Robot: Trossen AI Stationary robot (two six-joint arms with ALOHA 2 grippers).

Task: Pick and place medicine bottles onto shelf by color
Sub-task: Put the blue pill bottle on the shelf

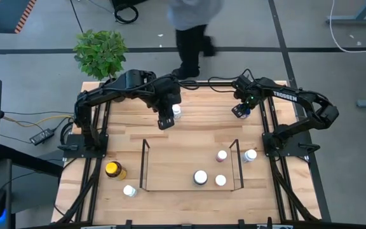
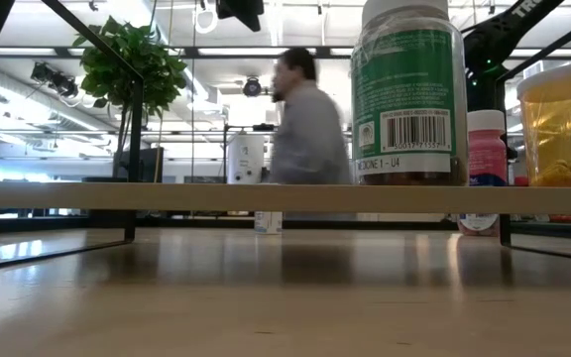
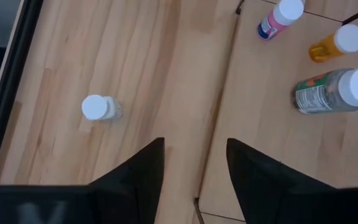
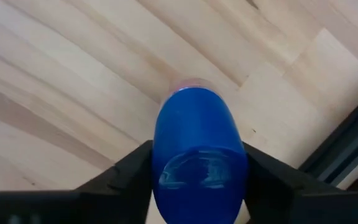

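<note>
The black wire shelf (image 1: 146, 166) stands at the table's near middle. It holds a pink white-capped bottle (image 1: 222, 155), a green-labelled white-capped bottle (image 1: 200, 177) and a small orange bottle (image 1: 220, 180). My right gripper (image 1: 241, 110) is at the far right, shut on the blue-capped bottle (image 4: 197, 155). My left gripper (image 1: 166, 121) hovers open and empty at the far middle, beside a white bottle (image 1: 176, 111). In the left wrist view the open gripper (image 3: 194, 168) looks down on the shelf and a white-capped bottle (image 3: 98, 107) outside it. My right gripper pinches the bottle's blue part (image 4: 166, 149) between its two fingers, one finger on each side. The bottle points away from the wrist toward the table top, its far end (image 4: 191, 84) showing pale pink. Whether that end rests on the table, I cannot tell.
An amber yellow-lidded jar (image 1: 114, 170) and a white-capped bottle (image 1: 129, 190) stand left of the shelf; another white-capped bottle (image 1: 251, 154) stands off its right end. A potted plant (image 1: 100, 52) is at the far left corner. A person (image 1: 192, 25) walks behind the far edge.
</note>
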